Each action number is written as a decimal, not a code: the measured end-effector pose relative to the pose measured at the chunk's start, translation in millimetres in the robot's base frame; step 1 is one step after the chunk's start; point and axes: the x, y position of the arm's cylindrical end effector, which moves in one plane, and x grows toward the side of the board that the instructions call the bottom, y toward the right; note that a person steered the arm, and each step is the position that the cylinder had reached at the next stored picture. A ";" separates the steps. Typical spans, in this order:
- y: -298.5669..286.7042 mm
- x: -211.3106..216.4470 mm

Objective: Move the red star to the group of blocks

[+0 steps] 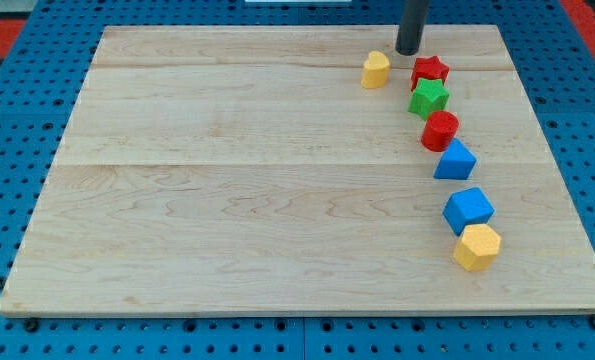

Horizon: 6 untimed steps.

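Wooden worktop [227, 180] filled most of the view, resting on a blue pegboard [7, 200]. I had no claw to open or close, only a dark rod whose end, my tip [408, 51], stood near the worktop's far edge at about one o'clock. The red star [429, 70] lay just beside my tip, at its four o'clock; whether they touched could not be made out. A yellow block [375, 69] sat alone at my tip's eight o'clock, near but apart.

From the red star a curved line of blocks ran toward five o'clock. The green star [429, 98] touched the red star's lower edge. Next came a red cylinder [440, 131], touching the green star, then a blue triangular block [455, 160] just beside the cylinder. Further down, after a small gap, a blue cube [468, 209] sat against a yellow hexagonal block [477, 246], the one nearest the view's bottom.
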 end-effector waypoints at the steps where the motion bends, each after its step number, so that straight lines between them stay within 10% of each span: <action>1: -4.9 93.2; 2: -7.8 161.1; 5: 39.4 46.5; 6: 40.6 77.2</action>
